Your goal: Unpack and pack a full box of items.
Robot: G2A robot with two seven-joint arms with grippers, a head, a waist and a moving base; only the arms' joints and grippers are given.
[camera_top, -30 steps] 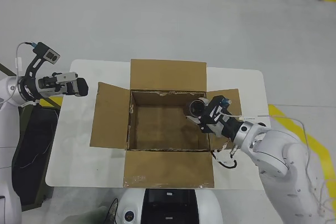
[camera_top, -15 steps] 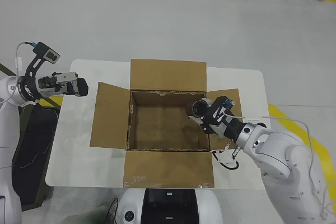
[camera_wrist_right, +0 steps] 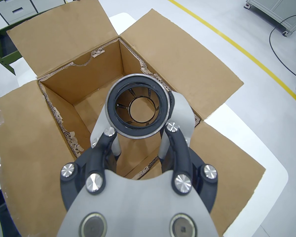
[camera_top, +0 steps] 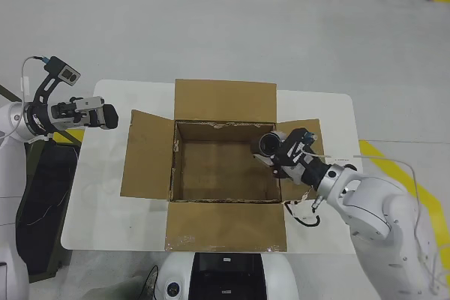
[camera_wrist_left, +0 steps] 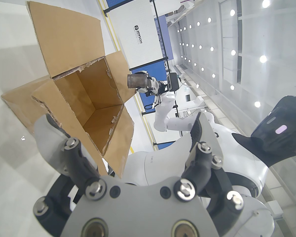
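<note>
At the desk's [camera_top: 97, 217] far-left corner, the left jaws stood wide apart with nothing between them, well apart from the cardboard box [camera_top: 146, 154], whose four flaps lay folded out. Over the box's right wall, the right jaws were closed on a hollow grey metal cylinder [camera_wrist_right: 138, 131] with a dark rim, held upright.

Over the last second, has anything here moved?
The right jaws, shut on the cylinder, carried it slightly toward the right wall of the box. Nothing was let go. The left jaws, open, and the box stayed put.
</note>
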